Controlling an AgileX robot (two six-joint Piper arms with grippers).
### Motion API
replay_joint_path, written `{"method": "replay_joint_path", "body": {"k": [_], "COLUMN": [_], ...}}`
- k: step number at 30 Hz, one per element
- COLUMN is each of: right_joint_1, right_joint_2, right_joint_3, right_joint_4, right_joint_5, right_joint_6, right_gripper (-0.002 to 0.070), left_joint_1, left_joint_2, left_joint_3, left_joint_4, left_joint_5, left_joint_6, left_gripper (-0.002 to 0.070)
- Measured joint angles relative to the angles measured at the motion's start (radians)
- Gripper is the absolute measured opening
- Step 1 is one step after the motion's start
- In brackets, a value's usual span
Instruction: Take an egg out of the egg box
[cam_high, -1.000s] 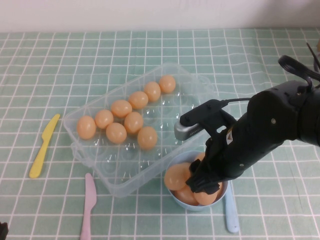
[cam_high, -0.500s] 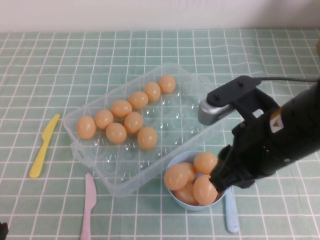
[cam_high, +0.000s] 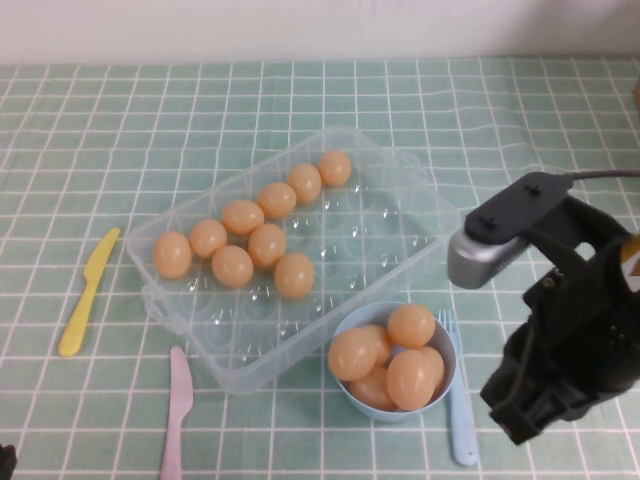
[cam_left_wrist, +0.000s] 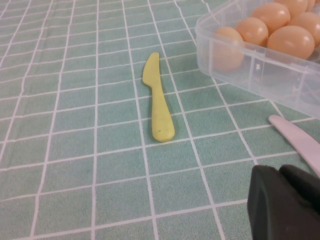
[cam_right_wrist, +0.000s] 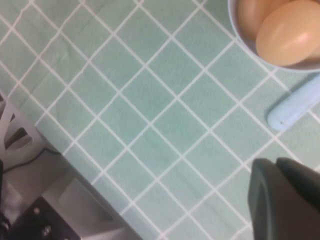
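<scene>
Right gripper (cam_high: 515, 415) pressed shut, empty — withdrawn from light-blue round bowl (cam_high: 346, 388) toward near table edge; left gripper (cam_left_wrist: 282, 205) shut beside clear plastic egg box (cam_high: 400, 225).

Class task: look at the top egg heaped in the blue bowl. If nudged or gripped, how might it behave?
The egg looks glossy, so probably slippery. It sits on other eggs in the blue bowl, so a nudge might roll it off. The right hand, shut, is beside the bowl; the left hand is parked.

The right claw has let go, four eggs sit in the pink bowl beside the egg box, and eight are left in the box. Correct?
Not quite. The bowl is light blue, not pink, as the high view shows. The counts are off too: more than four eggs in it, nine in the egg box. The right claw is shut on nothing.
</scene>
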Motion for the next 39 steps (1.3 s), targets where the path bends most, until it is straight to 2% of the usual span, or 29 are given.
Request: {"method": "replay_joint_path", "body": {"k": [13,17,21,25,32,36,39], "right_joint_1": [0.000,0.000,-0.012,-0.087,-0.332,-0.463,-0.537], "right_joint_2": [-0.046,-0.046,-0.098,-0.220,-0.561,-0.781,-0.934], "right_joint_3": [0.000,0.005,0.094,0.298,0.793,1.006,1.122], "right_joint_4": [-0.070,-0.086,-0.095,-0.099,-0.107,-0.107,-0.105], "right_joint_5": [0.039,-0.011,-0.214,-0.458,-0.922,-1.092,-1.142], "right_joint_6": [-0.078,-0.080,-0.083,-0.083,-0.083,-0.083,-0.083], "right_gripper": [-0.0017,-0.0017,-0.0017,-0.0017,-0.0017,-0.0017,-0.0017], "left_joint_1": [0.000,0.000,0.000,0.000,0.000,0.000,0.000], "left_joint_2": [0.000,0.000,0.000,0.000,0.000,0.000,0.000], "left_joint_3": [0.000,0.000,0.000,0.000,0.000,0.000,0.000], "left_joint_4": [0.000,0.000,0.000,0.000,0.000,0.000,0.000], "left_joint_5": [0.000,0.000,0.000,0.000,0.000,0.000,0.000], "left_joint_6": [0.000,0.000,0.000,0.000,0.000,0.000,0.000], "left_gripper": [-0.0004,-0.0004,-0.0005,-0.0004,-0.0005,-0.0005,-0.0005]}}
